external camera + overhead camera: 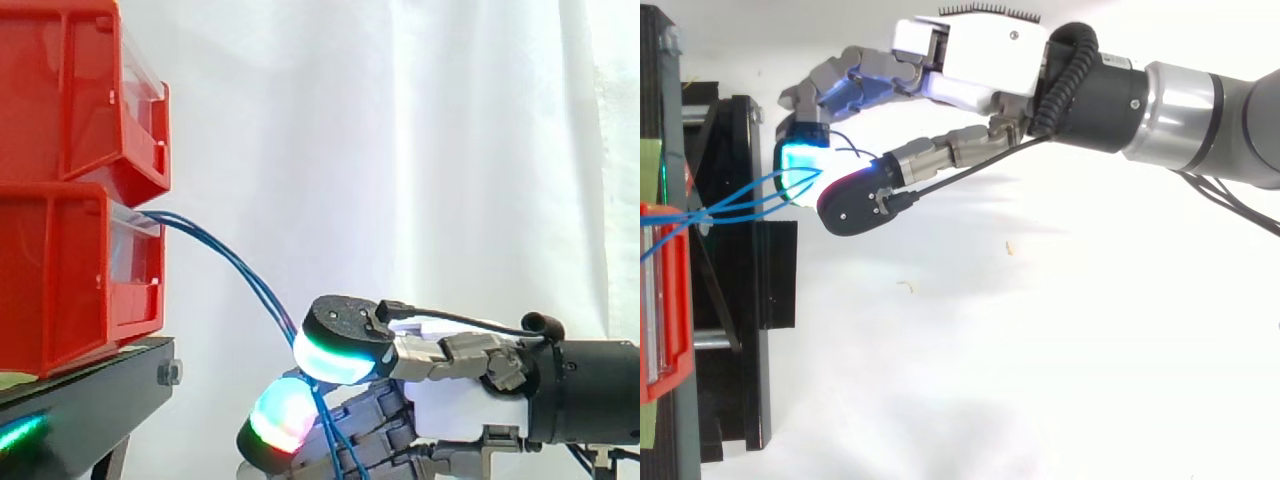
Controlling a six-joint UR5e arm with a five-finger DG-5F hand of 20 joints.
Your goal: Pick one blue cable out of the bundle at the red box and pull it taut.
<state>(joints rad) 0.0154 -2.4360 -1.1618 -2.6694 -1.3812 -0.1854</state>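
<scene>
A bundle of thin blue cables (235, 265) leaves the front of the lower red box (60, 280) and sags down to the right. My hand (460, 400) comes in from the right, low beside the black stand. The strands run between the green-glowing thumb pad (335, 358) and a red-green finger pad (285, 415), then drop below the hand. From above, the blue cables (740, 200) fan out from the red box (665, 300) and meet at a point between a cyan pad (798, 165) and the thumb (855, 200). The hand (970, 60) has curled fingers pinching the strands.
A second red box (70, 90) is stacked on the lower one. Both rest on the black stand (90, 390) (770, 270), which juts toward the hand. A white curtain hangs behind, and the white floor lies to the right of the stand.
</scene>
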